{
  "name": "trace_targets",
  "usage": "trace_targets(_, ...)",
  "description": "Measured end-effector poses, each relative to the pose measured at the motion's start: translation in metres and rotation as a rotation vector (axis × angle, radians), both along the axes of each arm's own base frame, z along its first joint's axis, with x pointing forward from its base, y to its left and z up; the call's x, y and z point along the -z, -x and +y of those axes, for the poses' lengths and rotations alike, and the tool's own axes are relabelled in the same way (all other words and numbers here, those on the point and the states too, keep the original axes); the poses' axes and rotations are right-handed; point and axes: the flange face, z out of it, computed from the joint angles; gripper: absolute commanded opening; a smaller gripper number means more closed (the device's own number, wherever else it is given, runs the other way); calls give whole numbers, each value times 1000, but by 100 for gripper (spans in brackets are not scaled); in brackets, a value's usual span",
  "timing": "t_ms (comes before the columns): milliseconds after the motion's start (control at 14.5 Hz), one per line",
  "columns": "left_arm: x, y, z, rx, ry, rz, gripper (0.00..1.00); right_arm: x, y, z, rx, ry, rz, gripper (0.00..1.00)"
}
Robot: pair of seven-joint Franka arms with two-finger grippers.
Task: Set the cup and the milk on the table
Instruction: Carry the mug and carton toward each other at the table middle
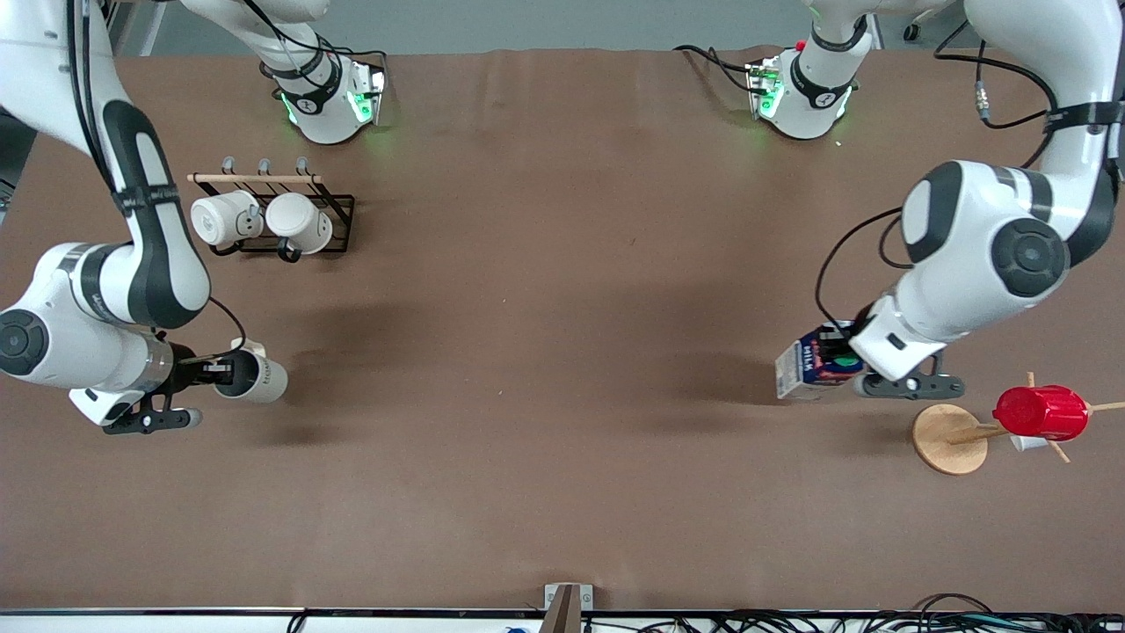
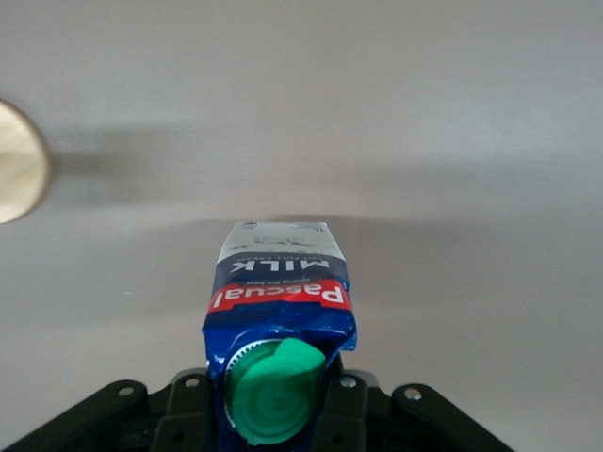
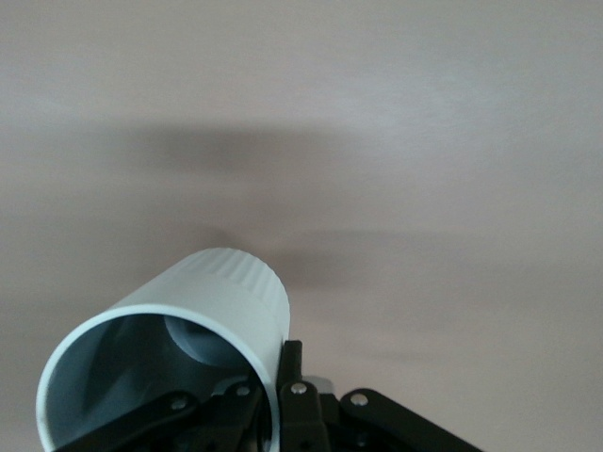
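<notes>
Toward the right arm's end of the table (image 1: 562,369), the cup (image 1: 257,378) is carried upright above the brown cover, its rim pinched between the fingers of the right tool (image 1: 214,374) so that its mouth faces the wrist; one finger appears to sit inside the rim and the other outside. At the left arm's end, the milk (image 1: 809,365) is likewise held upright, its gabled top and green cap pinched by the left tool (image 1: 857,362) and its base pointing down at the table. Both seem to be gripped by their tops so that each base can be lowered onto the cover. Neither looks set down yet. Open table lies under both. A black rack (image 1: 299,224) with two white mugs stands near the right arm's base, and a wooden stand (image 1: 949,438) bearing a red cup (image 1: 1041,411) sits beside the milk, nearer the front camera.
</notes>
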Motion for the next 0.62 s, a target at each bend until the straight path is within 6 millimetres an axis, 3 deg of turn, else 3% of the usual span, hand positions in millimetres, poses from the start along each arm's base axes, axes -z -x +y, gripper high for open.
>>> trace_targets(138,-7,6,-29,-27,-1,7,36,-33,0,70,94,-14,13,0)
trace_targets(276,-20,9,-48,-60,-4,15,36,-49,6,141,190,-30,15,0)
trace_targets(483,-30,9,-71,-123,-1,17,36,-54,26,236,302,-44,18,1)
trace_targets(621,-24,10,-88,-154,-1,26,36,-49,40,297,337,-58,5,1)
